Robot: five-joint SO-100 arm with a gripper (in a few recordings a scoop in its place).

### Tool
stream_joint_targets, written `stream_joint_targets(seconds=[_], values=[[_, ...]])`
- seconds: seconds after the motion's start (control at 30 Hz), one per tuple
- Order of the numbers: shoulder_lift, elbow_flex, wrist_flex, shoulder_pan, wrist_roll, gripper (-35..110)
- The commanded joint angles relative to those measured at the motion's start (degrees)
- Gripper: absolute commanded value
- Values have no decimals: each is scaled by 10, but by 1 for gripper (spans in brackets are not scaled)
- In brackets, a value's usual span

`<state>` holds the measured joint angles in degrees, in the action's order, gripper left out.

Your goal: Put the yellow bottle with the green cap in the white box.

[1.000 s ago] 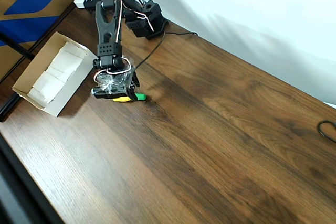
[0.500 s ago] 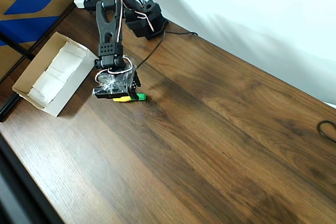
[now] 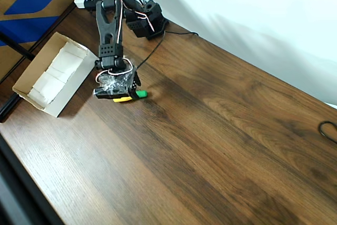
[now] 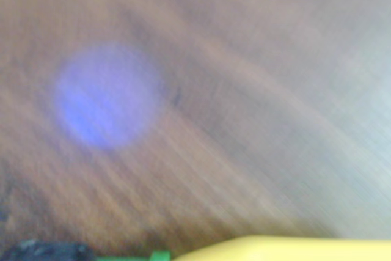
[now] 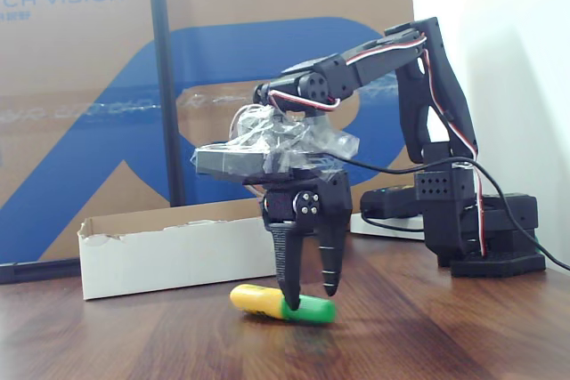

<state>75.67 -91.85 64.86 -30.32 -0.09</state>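
A black robot arm reaches down over a dark brown wooden table point(image 3: 221, 130), its gripper point(image 5: 308, 295) pointing down at a slant toward the tabletop. In the fixed view the two black fingers point(image 5: 330, 264) hang spread apart, and the yellow bottle with the green cap point(image 5: 281, 303) lies on its side directly beneath them. The fingers straddle the bottle near its cap end: the tip of the finger on the left in that view comes down in front of the bottle where yellow body meets green cap, and the other finger's tip sits over the cap. The bottle rests on the table (whether the fingertips actually press on it cannot be told).

In the overhead view the gripper point(image 3: 128, 94) covers most of the bottle, so just a sliver of yellow and the green cap point(image 3: 140, 94) poke out from under it toward the right. The white box point(image 3: 36, 97) sits on the table to the left of the gripper, near it but clearly apart, with white paper pieces lining its bottom. In the fixed view the same box point(image 5: 169, 255) stands behind and to the left of the gripper.

A large brown-and-blue carton point(image 5: 107, 113) stands behind the box as a backdrop.

The wrist view is heavily blurred: wood grain, a bluish blur, and along the bottom edge a strip of yellow point(image 4: 287, 249) with a bit of green beside it.
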Motion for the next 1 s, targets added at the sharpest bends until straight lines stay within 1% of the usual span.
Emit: stream_joint_targets(seconds=[0.0, 0.17, 0.27, 0.37, 0.4, 0.77, 0.97], values=[[38, -11, 0, 0, 7, 21], [38, -36, -13, -8, 11, 20], [38, -45, -20, -14, 10, 16], [40, -47, -22, -18, 4, 2], [42, -47, -20, -18, 6, 0], [50, -57, -22, 1, 4, 0], [102, -60, -21, 16, 13, 0]])
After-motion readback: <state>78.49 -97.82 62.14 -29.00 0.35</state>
